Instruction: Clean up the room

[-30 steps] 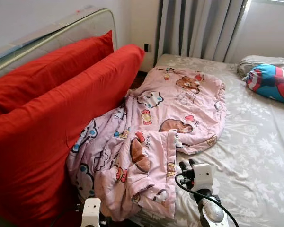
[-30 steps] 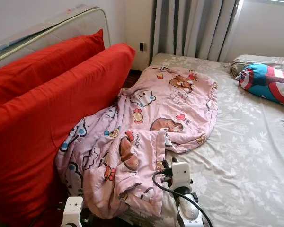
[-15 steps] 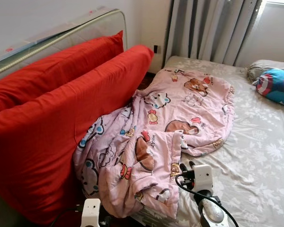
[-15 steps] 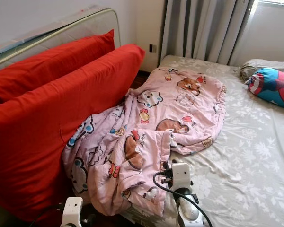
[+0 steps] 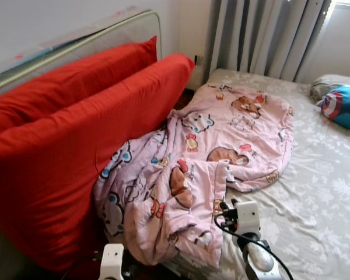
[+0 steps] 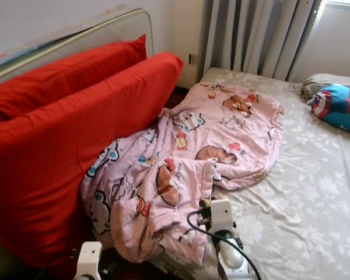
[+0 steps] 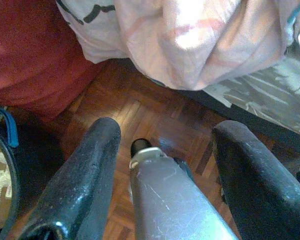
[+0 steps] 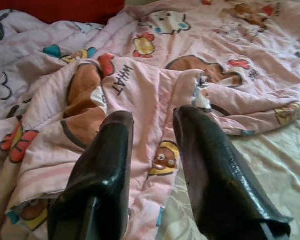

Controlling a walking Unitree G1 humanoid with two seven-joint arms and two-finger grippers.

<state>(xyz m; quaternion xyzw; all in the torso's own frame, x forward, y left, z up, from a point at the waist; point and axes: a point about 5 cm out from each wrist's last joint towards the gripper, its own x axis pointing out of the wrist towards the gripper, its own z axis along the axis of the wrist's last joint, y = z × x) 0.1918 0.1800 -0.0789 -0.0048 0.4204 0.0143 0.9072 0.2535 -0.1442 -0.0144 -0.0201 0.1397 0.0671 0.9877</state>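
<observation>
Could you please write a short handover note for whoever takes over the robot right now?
Right gripper: open, empty, low over the near edge of the pink cartoon blanket, not gripping it.
Left gripper: open, empty, hanging low over the wooden floor beside the bed.
The blanket lies crumpled across the grey floral sheet, its near left part spilling off the bed against the red cushions. A blue, red and white shield-print pillow sits at the far right.
Done: nothing visibly tidied.
Left: grasp the blanket, pull it fully onto the bed, then straighten or fold it.
</observation>
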